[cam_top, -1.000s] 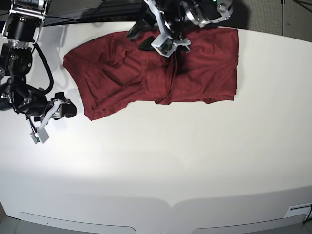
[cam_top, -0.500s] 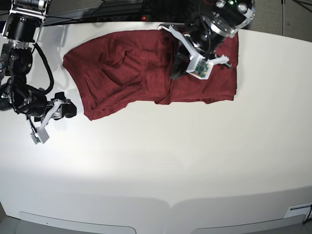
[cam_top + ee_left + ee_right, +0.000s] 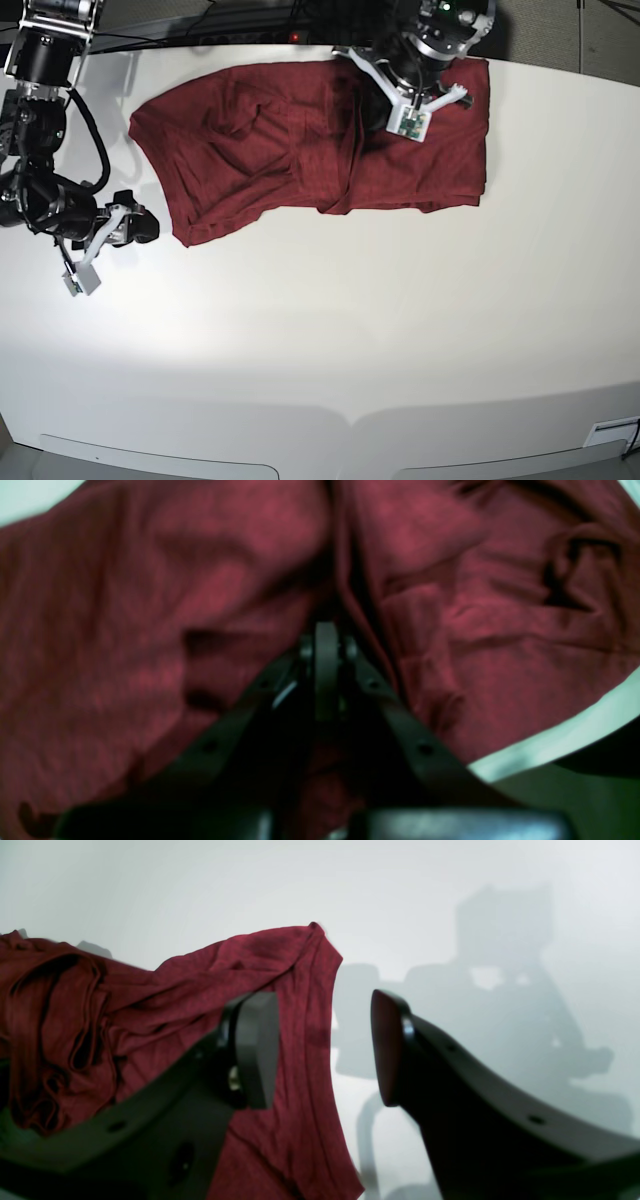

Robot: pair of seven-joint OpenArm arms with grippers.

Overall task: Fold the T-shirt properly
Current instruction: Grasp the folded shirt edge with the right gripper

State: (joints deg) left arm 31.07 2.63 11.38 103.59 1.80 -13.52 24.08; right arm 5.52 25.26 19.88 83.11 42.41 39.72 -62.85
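One T-shirt [image 3: 300, 150] lies wrinkled on one white table [image 3: 400, 330]. Of two grippers, the left gripper [image 3: 326, 630] is clenched above the cloth, apparently pinching nothing. The right gripper [image 3: 325, 1050] stands released beside the shirt's edge.

Robotics lab: bare white table [image 3: 400, 330], black cables [image 3: 240, 15] along its far edge, bench-mounted arms.

Bright even overhead light, soft shadows, blurry wrist close-ups.
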